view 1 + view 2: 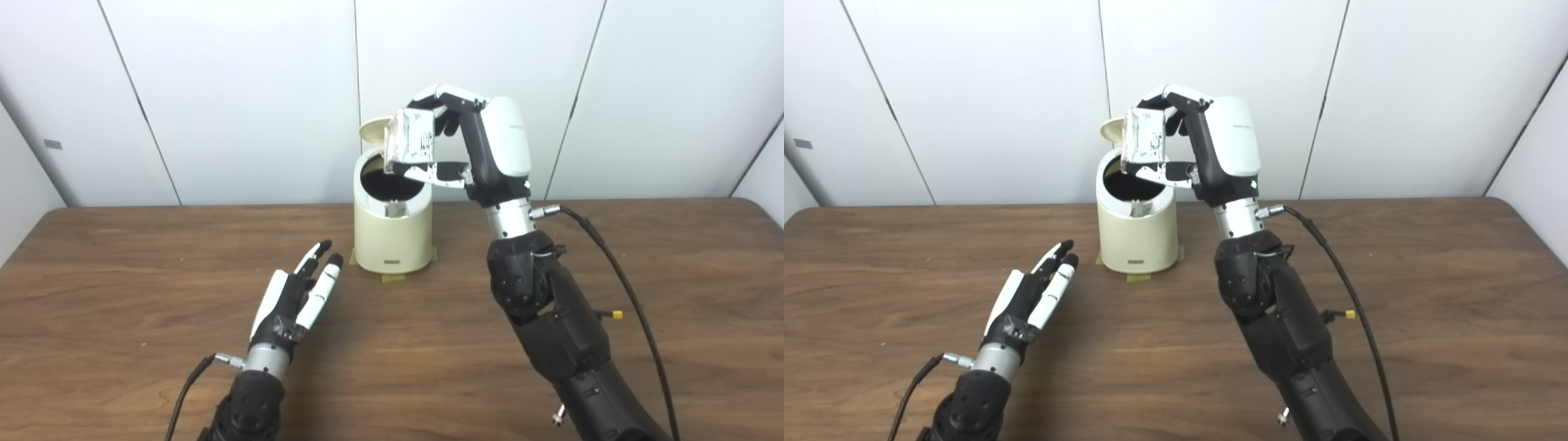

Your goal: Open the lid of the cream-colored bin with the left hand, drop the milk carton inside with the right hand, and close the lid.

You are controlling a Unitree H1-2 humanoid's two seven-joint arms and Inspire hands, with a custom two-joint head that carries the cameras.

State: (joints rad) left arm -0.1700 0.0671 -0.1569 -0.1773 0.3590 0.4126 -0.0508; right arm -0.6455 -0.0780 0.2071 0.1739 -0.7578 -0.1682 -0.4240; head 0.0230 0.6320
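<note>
The cream-colored bin (392, 239) stands at the table's middle back, its lid (372, 130) tipped up behind the dark opening. Directly above that opening my right hand (465, 144) is shut on the milk carton (409, 141), pinched between fingers on top and thumb below, tilted. My left hand (298, 295) hovers low over the table in front-left of the bin, open, fingers stretched toward it and holding nothing. In the right eye view the carton (1145, 139) hangs over the bin (1137, 233) the same way.
The wooden table (122, 306) stretches wide on both sides. Yellow tape (392, 277) marks the bin's base. A black cable (618, 282) loops from my right wrist. White wall panels stand behind.
</note>
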